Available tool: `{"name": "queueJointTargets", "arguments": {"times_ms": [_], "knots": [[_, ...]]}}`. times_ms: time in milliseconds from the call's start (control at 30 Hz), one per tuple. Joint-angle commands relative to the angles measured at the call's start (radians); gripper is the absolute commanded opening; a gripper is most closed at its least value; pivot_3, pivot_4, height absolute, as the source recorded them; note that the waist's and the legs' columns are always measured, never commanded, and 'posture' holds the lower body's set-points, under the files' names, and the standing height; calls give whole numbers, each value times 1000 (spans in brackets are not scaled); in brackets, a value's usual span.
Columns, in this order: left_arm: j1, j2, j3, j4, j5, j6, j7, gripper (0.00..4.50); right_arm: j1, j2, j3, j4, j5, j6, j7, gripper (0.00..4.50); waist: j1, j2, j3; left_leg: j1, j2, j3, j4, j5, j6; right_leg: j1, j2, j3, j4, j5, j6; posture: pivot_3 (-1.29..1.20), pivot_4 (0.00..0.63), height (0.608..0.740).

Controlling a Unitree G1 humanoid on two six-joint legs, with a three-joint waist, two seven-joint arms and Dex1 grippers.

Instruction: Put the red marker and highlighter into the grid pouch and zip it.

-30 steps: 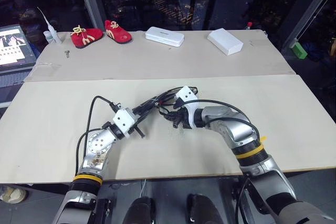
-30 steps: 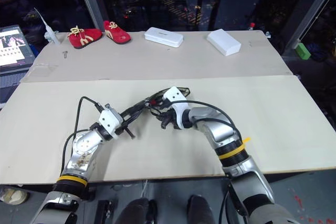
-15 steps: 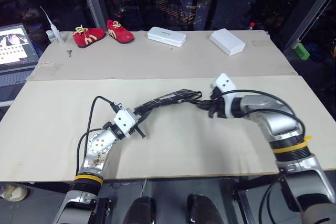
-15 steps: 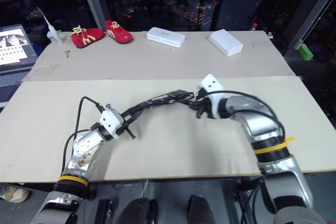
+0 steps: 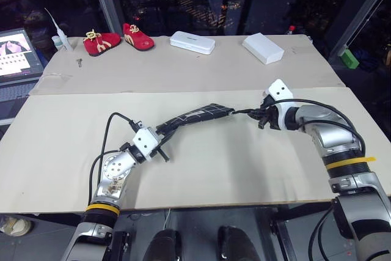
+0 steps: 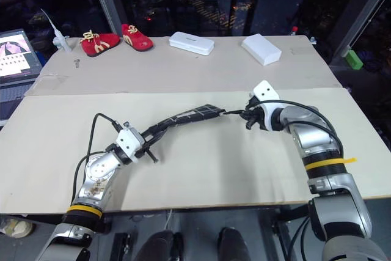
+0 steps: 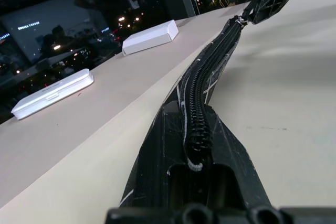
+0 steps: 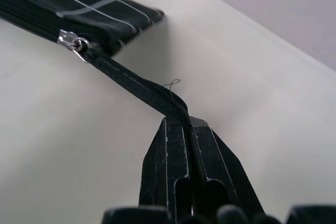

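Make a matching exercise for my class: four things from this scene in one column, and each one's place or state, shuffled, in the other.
Things:
1. grid pouch
2. left gripper
3. right gripper
4. red shoes

Places or states:
A. at the table's far left edge
B. shut on the zipper's pull strap
C. stretched between the two grippers
D. shut on the pouch's near end

Pairs: 1-C, 2-D, 3-B, 4-A

Grid pouch (image 5: 197, 116) contents hidden behind closed zipper. Laptop (image 5: 18, 53) cut off at left frame edge. Green block (image 5: 349, 59) at far right in plain view beside dark post.
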Motion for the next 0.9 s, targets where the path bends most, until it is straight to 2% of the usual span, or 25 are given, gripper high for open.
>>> {"name": "queueJointTargets", "arguments": {"times_ms": [33,167,300,400,467,567,767,900], "knots": [[6,10,20,-24,-4,-24,12,0,-39,-14,-55,31,-13,-32,-11,27,-1,0,0,0,0,0,0,0,0,0,0,0,0,0,0,0,150,740],[7,14,23,-24,-6,-25,9,0,-27,-7,-64,14,3,-22,5,27,-1,0,0,1,0,0,0,0,0,0,0,0,0,0,0,0,150,740],[-4,9,18,-19,-3,-23,8,0,33,-1,-63,-125,78,73,69,1069,1,0,0,0,1,0,0,0,0,0,0,0,0,0,0,0,150,740],[-9,6,7,-18,-1,-25,-3,0,52,3,-92,-193,120,135,77,2205,0,0,0,0,1,-1,0,0,0,0,0,0,0,0,0,0,150,740],[-13,4,1,-14,3,-29,-8,0,60,-8,-118,-220,174,202,111,2791,1,0,0,0,1,0,0,0,0,0,-1,0,0,0,0,0,150,740],[-24,-7,-15,-4,5,-36,-20,0,104,-57,-152,-289,244,229,200,2791,8,0,0,1,1,-1,0,0,0,0,-1,0,0,0,0,0,150,740],[-69,-30,-81,21,30,-87,-76,0,257,-181,-292,-401,314,128,309,2791,34,0,0,-2,0,-1,1,0,0,1,-1,-1,-1,0,0,0,150,740],[-122,-44,-115,58,15,-119,-133,0,376,-227,-374,-480,354,115,332,2791,36,0,0,-2,-1,-1,2,-1,1,1,-1,-1,-1,0,0,0,150,740]]}}
